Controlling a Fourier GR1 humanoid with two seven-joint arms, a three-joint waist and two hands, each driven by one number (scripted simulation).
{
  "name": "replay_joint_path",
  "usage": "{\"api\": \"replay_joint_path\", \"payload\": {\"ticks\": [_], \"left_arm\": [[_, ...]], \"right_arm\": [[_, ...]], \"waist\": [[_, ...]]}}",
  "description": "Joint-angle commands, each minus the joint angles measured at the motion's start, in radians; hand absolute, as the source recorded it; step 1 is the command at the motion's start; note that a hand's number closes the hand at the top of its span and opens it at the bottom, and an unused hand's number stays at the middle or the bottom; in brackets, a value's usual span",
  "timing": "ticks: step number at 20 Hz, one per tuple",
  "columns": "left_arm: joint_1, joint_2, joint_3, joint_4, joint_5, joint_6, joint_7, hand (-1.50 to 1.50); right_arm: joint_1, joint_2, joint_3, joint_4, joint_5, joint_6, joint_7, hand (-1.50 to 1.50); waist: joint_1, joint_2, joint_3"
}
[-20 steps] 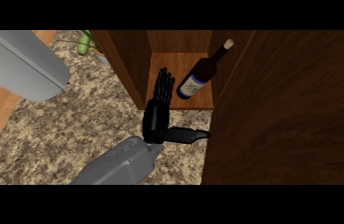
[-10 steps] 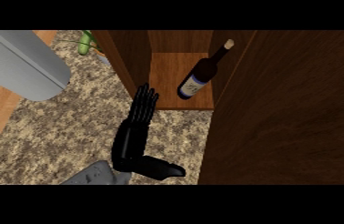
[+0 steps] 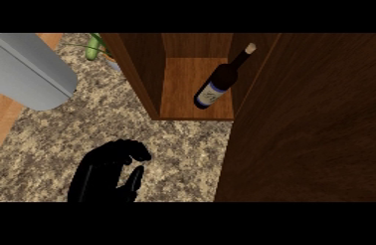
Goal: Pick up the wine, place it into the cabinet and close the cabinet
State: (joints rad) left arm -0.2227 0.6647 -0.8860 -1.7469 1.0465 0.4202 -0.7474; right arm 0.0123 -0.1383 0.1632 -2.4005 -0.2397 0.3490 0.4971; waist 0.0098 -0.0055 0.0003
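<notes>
The wine bottle (image 3: 219, 86), dark with a pale label and a light cap, stands inside the open wooden cabinet (image 3: 192, 92), on its shelf and against the right wall. My left hand (image 3: 106, 173) is low over the speckled counter, well in front of the cabinet and left of its opening. Its fingers are curled in toward the thumb, and it holds nothing. The cabinet's dark door (image 3: 308, 124) stands open at the right, reaching toward me. My right hand does not show.
A grey rounded object fills the upper left. Something green (image 3: 94, 46) lies at the counter's far edge beside the cabinet's left wall. The speckled counter (image 3: 88, 124) stretches between the grey object and the cabinet.
My left hand has drawn back from the cabinet's opening toward the lower edge, and its straight fingers have curled in toward the thumb. The bottle stays in the cabinet.
</notes>
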Motion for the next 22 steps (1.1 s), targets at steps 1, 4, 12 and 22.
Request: {"api": "replay_joint_path", "payload": {"ticks": [1, 4, 12, 22], "left_arm": [[0.078, 0.113, 0.073, -0.092, 0.025, -0.058, 0.013, 1.50], [0.194, 0.219, 0.105, -0.139, 0.038, -0.142, -0.040, 1.50], [0.381, 0.328, 0.246, -0.164, 0.097, -0.252, -0.119, -1.50], [0.564, 0.453, 0.416, -0.094, 0.209, -0.455, -0.183, -1.50]], "right_arm": [[0.087, -0.008, 0.063, -0.140, -0.121, 0.025, 0.065, 1.50], [0.034, 0.044, 0.181, -0.143, -0.058, -0.022, 0.105, 1.50], [-0.049, 0.136, 0.513, -0.116, 0.085, -0.111, 0.210, 1.50], [-0.352, 0.137, 0.791, 0.115, 0.243, -0.475, 0.227, 1.50]], "waist": [[-0.006, 0.000, 0.000], [0.010, -0.003, -0.002], [0.008, -0.005, -0.003], [0.043, -0.009, -0.005]]}}
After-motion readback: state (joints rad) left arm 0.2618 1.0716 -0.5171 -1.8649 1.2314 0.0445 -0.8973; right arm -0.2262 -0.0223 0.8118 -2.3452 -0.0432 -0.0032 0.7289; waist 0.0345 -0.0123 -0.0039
